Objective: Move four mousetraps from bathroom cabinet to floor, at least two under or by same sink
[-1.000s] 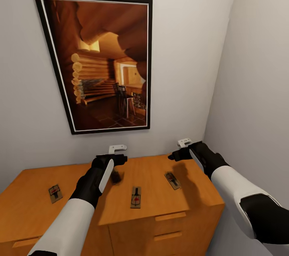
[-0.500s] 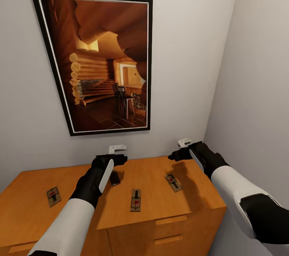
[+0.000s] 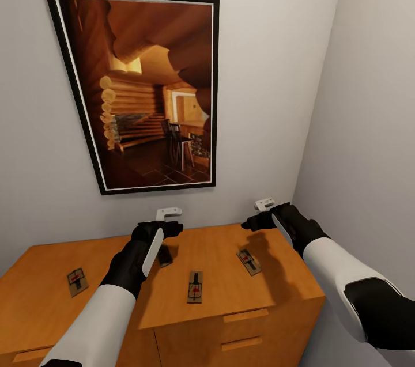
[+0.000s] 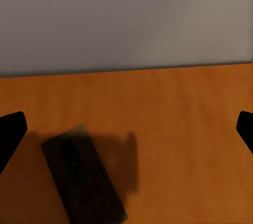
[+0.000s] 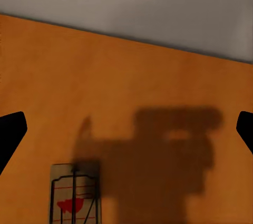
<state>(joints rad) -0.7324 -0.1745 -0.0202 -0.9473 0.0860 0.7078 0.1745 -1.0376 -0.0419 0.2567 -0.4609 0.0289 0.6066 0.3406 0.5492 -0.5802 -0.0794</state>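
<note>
The left gripper (image 3: 173, 227) hangs just above the cabinet top with its fingers spread wide, the dark tips sitting at opposite edges of the left wrist view, and nothing between them. Almost directly beneath it lies one mousetrap (image 4: 83, 179), darkened by the arm's shadow, so this arm looks lined up for a straight descent onto that board. The right gripper (image 3: 252, 222) is likewise spread and empty, hovering near the back wall over the cabinet's right end, with a second mousetrap (image 5: 75, 194) a little nearer the front edge than its fingers. Two more traps rest flat on the orange-brown cabinet (image 3: 230, 298): one near the front edge (image 3: 195, 286), one far to the left (image 3: 76, 281). All four remain on top, none yet moved to the floor. A framed picture (image 3: 144, 87) hangs on the wall behind.
</note>
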